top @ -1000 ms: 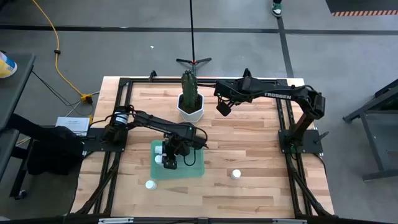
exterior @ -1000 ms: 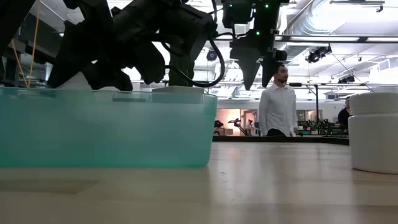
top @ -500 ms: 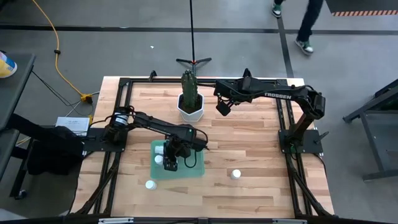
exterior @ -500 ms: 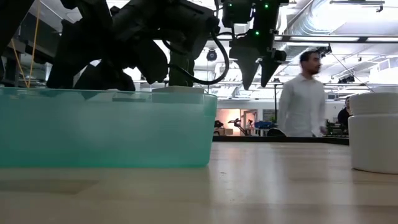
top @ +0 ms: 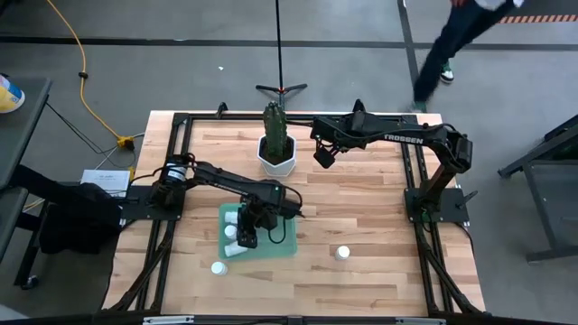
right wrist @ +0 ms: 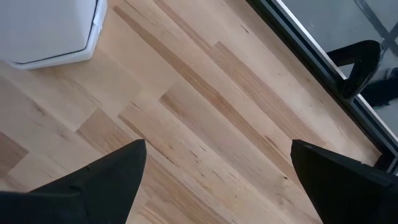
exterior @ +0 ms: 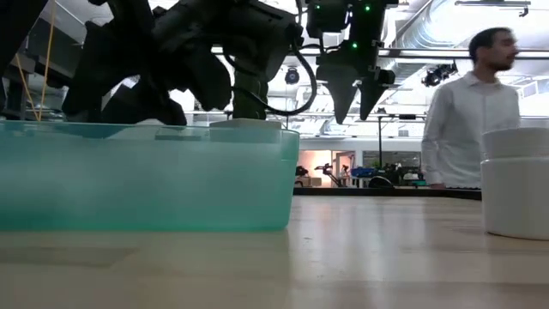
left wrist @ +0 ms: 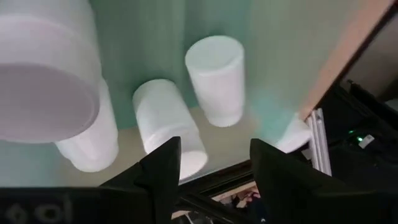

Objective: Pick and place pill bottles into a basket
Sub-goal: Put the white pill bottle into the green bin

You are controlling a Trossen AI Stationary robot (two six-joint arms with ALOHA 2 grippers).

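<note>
The teal-green tray (top: 271,242) lies on the table left of centre and fills the left of the low view (exterior: 146,180). Four white pill bottles (left wrist: 168,124) (left wrist: 217,74) (left wrist: 43,81) lie or stand inside it. My left gripper (top: 246,235) hangs open and empty over the tray's left part, its fingers (left wrist: 163,171) just above the bottles. One loose bottle (top: 218,268) stands on the table near the tray's near-left corner. Another (top: 342,254) stands to the tray's right and also shows in the low view (exterior: 515,184). My right gripper (top: 322,155) waits open in the air at the far side.
A white hexagonal pot with a cactus (top: 276,153) stands at the far middle, just left of my right gripper; its corner shows in the right wrist view (right wrist: 50,31). Bare wood lies right of the tray. A person (exterior: 467,120) walks in the room behind.
Neither gripper shows a sure move, and the tray stays in place, but a bottle now lies in its near-left part, where bare tray showed before. The person in the room behind the table has walked toward the right.
</note>
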